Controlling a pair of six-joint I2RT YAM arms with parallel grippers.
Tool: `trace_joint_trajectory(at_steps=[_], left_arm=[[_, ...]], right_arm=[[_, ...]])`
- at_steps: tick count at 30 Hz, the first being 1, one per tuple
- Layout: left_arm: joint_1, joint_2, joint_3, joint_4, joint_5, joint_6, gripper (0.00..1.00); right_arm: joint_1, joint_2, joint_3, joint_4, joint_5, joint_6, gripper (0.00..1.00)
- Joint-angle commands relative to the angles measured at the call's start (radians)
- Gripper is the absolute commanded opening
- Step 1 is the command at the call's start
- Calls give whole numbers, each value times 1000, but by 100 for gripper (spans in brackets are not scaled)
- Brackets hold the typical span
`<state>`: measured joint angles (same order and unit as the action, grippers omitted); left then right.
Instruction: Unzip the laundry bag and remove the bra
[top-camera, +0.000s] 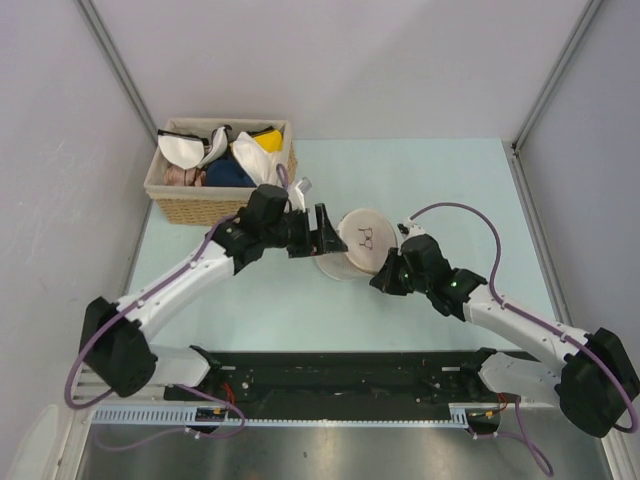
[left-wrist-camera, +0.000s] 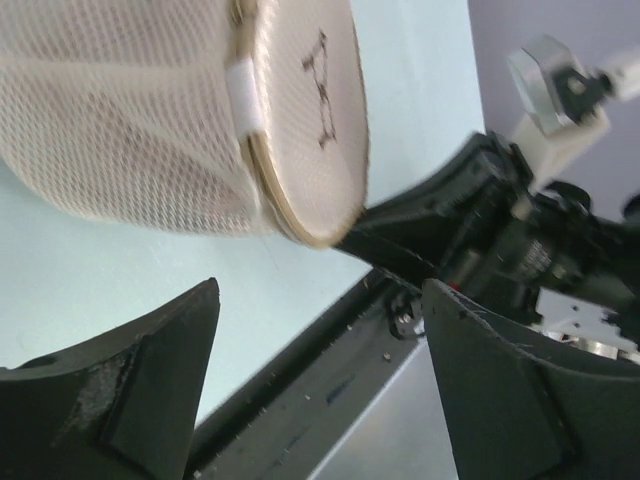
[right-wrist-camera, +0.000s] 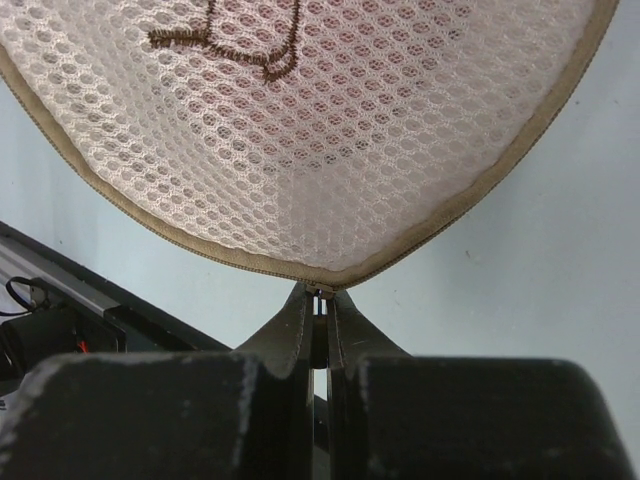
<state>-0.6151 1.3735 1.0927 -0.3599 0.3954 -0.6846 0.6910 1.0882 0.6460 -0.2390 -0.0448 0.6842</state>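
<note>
The laundry bag (top-camera: 358, 240), a cream mesh drum with a dark bra drawing on its round face, stands tilted on the pale table. My left gripper (top-camera: 328, 238) is open just left of it. In the left wrist view the bag (left-wrist-camera: 150, 120) lies above the spread fingers (left-wrist-camera: 150, 390), and nothing is between the left gripper's (left-wrist-camera: 320, 290) tips. My right gripper (right-wrist-camera: 318, 296) is shut on the small zipper pull (right-wrist-camera: 319, 292) at the bag's tan rim (right-wrist-camera: 420, 225). The bra is hidden inside. Only a faint pink tone shows through the mesh (right-wrist-camera: 300, 130).
A wicker basket (top-camera: 170, 202) with white, yellow and dark blue bras stands at the back left, close behind the left arm. The black base rail (top-camera: 340, 375) runs along the near edge. The right arm (left-wrist-camera: 500, 240) shows beyond the bag in the left wrist view.
</note>
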Motion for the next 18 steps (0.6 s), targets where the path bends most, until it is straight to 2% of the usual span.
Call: trace_joint_trajectory(at_steps=[1,7,13,18], left_arm=[[-38,-131,-88,-2,-41,-88,88],[-97,-151,-246,226,-72,-285,88],[-167,-99,-232,315,-157,-334,88],[-175,-18,-215,397,-148,-349,86]], right_arm=[[8,4,-16,4,33,26,0],[5,15,-17,33,16,63,0],[5,26,-17,55,-33,89,0],[-2,7,-16,49,-38,94,0]])
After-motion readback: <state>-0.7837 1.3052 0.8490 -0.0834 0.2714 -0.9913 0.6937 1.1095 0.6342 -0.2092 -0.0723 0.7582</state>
